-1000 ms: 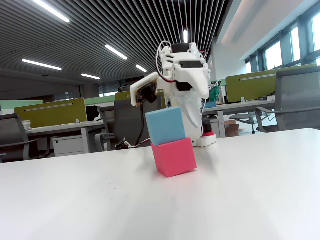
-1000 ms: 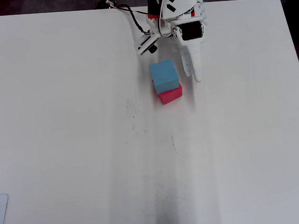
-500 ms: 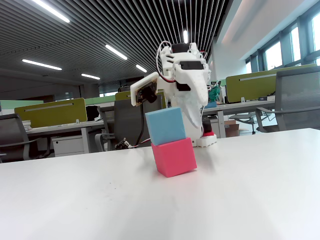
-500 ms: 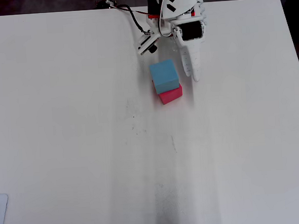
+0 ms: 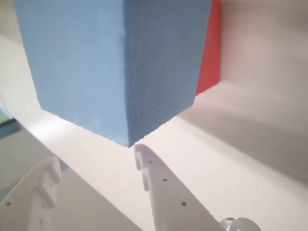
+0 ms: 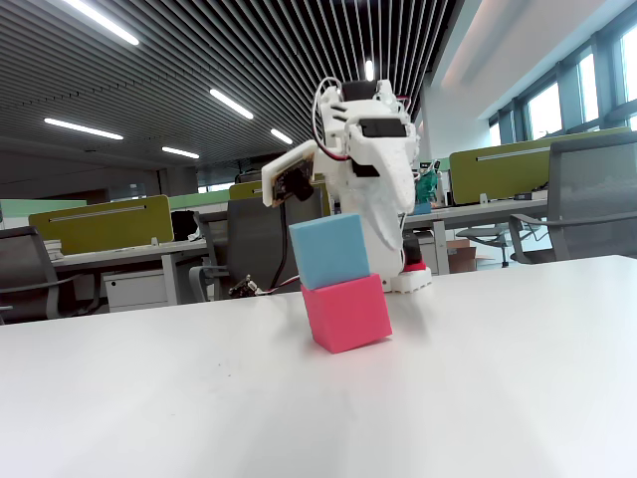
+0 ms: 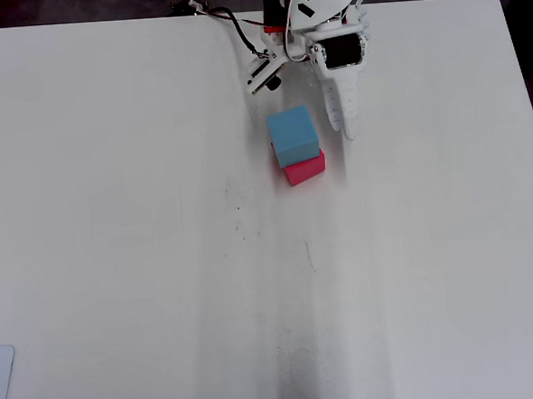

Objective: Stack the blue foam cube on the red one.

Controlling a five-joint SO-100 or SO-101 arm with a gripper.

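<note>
The blue foam cube (image 6: pixel 330 251) sits on the red one (image 6: pixel 346 312), just ahead of the gripper (image 5: pixel 96 161), whose jaws are spread apart and hold nothing, clear of the stack on the table (image 7: pixel 114 218).

The white two-finger gripper (image 7: pixel 345 127) stood near the tabletop's far edge, fingers (image 5: pixel 163 185) spread apart, gripping nothing, pointing down.
</note>
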